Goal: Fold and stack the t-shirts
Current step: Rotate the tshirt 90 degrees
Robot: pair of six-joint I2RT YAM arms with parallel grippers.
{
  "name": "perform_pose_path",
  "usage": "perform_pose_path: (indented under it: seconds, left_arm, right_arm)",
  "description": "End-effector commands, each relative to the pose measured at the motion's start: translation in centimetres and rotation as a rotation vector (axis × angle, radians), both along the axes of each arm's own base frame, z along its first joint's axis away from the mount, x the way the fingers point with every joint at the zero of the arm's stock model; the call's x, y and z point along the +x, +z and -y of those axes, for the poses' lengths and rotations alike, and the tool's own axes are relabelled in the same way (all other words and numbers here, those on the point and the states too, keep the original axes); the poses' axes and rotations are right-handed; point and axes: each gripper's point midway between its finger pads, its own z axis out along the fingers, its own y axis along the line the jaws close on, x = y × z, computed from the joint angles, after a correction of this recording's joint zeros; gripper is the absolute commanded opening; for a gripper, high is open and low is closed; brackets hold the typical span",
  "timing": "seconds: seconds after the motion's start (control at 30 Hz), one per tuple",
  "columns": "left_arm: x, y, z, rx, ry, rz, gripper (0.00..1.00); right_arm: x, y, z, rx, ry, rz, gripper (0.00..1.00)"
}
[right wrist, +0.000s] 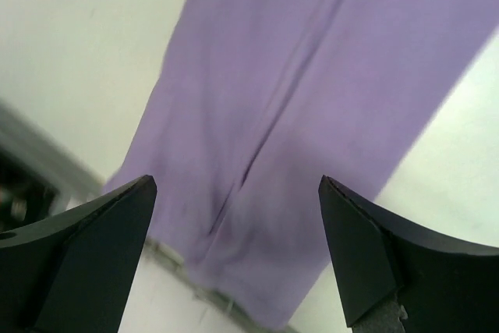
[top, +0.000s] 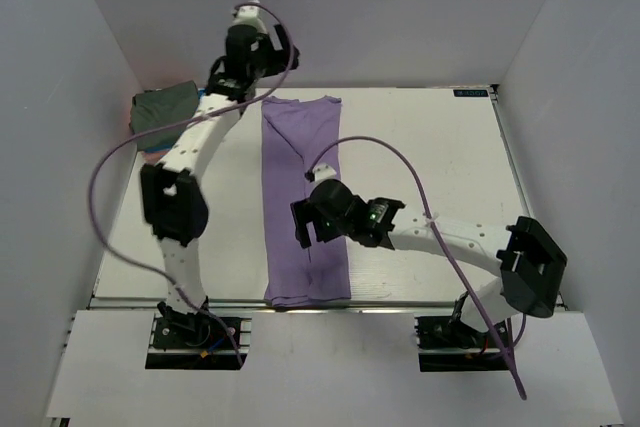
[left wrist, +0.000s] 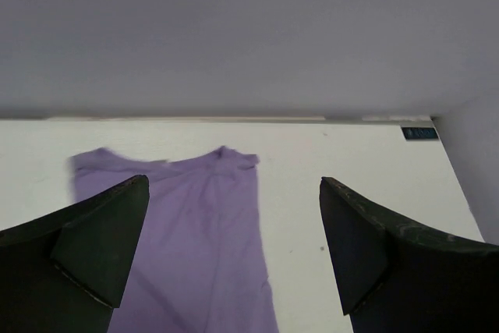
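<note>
Halfway, I'd say: purple shirt (top: 303, 197) lies in a long strip, cross folds remain.
My left tool (left wrist: 234, 259) and right tool (right wrist: 236, 259) gape empty; the stack (top: 160, 112) sits aside.

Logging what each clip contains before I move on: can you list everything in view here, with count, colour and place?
long shirt: one, lavender-purple, folded into a narrow strip down the middle of the table
folded shirts: one pile, olive-grey on top with blue and pink edges beneath, far left corner
table: one, white, under everything
label: one, dark, far right edge of the table
cables: two, purple, looping above the table
arms: two, white with black joints, bases at the near edge
left hand: one, black, open, raised near the shirt's far end
right hand: one, black, open, over the shirt's near half
</note>
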Motion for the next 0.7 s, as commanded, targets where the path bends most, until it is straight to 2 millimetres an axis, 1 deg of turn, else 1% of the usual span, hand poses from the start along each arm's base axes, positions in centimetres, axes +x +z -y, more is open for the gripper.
perform_pose_path:
  seconds: [0.0,0.03,0.07,0.1,0.13,0.17,0.2,0.23,0.27,0.3,0.33,0.37,0.4,0.43,0.47,0.5,0.53,0.57,0.63,0.67]
  left_arm:
    - [-7.2,6.3,-9.5,0.143,0.326,0.012,1.00]
    - [-9.5,1.9,-10.9,0.200,0.355,-0.079,1.00]
    - [-11.4,1.6,-12.3,0.207,0.401,-0.085,1.00]
    - [-13.4,1.0,-13.1,0.205,0.423,-0.099,1.00]
    - [-17.2,-0.2,-14.1,0.167,0.437,-0.126,1.00]
    - [-18.9,-0.9,-14.5,0.141,0.447,-0.138,1.00]
    - [-21.3,-4.5,-15.2,0.158,0.451,-0.203,1.00]
    - [-22.6,-5.0,-14.9,0.130,0.424,-0.211,1.00]
    - [-24.5,-4.5,-15.2,0.066,0.445,-0.209,1.00]
    - [-26.1,-7.3,-15.6,0.067,0.457,-0.269,1.00]
    - [-27.3,-8.3,-15.4,0.052,0.441,-0.305,1.00]
    - [-27.9,-9.0,-15.2,0.040,0.430,-0.318,1.00]
    - [-29.1,-10.3,-15.2,0.042,0.411,-0.341,1.00]
    - [-29.7,-10.9,-14.3,0.039,0.370,-0.356,1.00]
    - [-30.7,-12.5,-14.2,0.051,0.352,-0.397,1.00]
    - [-31.1,-13.1,-13.8,0.046,0.326,-0.417,1.00]
    - [-31.4,-13.1,-13.9,0.048,0.326,-0.422,1.00]
    - [-32.4,-14.3,-14.4,0.067,0.346,-0.476,1.00]
    - [-33.3,-14.5,-14.8,0.058,0.371,-0.493,1.00]
    - [-33.7,-14.9,-14.9,0.049,0.380,-0.507,1.00]
  right_arm:
    - [4.2,0.7,1.1,-0.059,-0.160,0.072,0.90]
    - [5.5,0.8,1.0,-0.068,-0.178,0.082,0.90]
    - [6.5,0.6,0.7,-0.085,-0.180,0.097,0.90]
    - [7.1,0.6,0.4,-0.094,-0.183,0.099,0.90]
    - [9.2,0.8,-0.4,-0.101,-0.179,0.105,0.90]
    - [10.4,2.0,-1.4,-0.072,-0.173,0.117,0.90]
    - [11.3,2.2,-1.9,-0.073,-0.179,0.126,0.90]
    - [12.7,2.4,-1.9,-0.072,-0.195,0.135,0.90]
    - [14.7,0.4,-2.4,-0.130,-0.187,0.134,0.90]
    - [17.0,2.4,-3.4,-0.088,-0.205,0.160,0.90]
    - [18.7,1.8,-3.9,-0.122,-0.209,0.155,0.90]
    - [20.0,-0.9,-3.9,-0.167,-0.212,0.120,0.90]
    - [20.9,-3.7,-4.1,-0.217,-0.210,0.094,0.90]
    - [23.2,-0.4,-5.1,-0.176,-0.236,0.138,0.90]
    - [24.3,-2.6,-5.0,-0.215,-0.244,0.125,0.90]
    - [25.2,-5.0,-4.9,-0.252,-0.246,0.111,0.90]
    - [26.6,-3.2,-5.6,-0.216,-0.258,0.140,0.90]
    - [27.6,-6.0,-4.7,-0.257,-0.270,0.115,0.90]
    - [29.0,-6.3,-4.6,-0.233,-0.288,0.122,0.90]
    - [29.3,-7.6,-4.0,-0.252,-0.288,0.114,0.90]
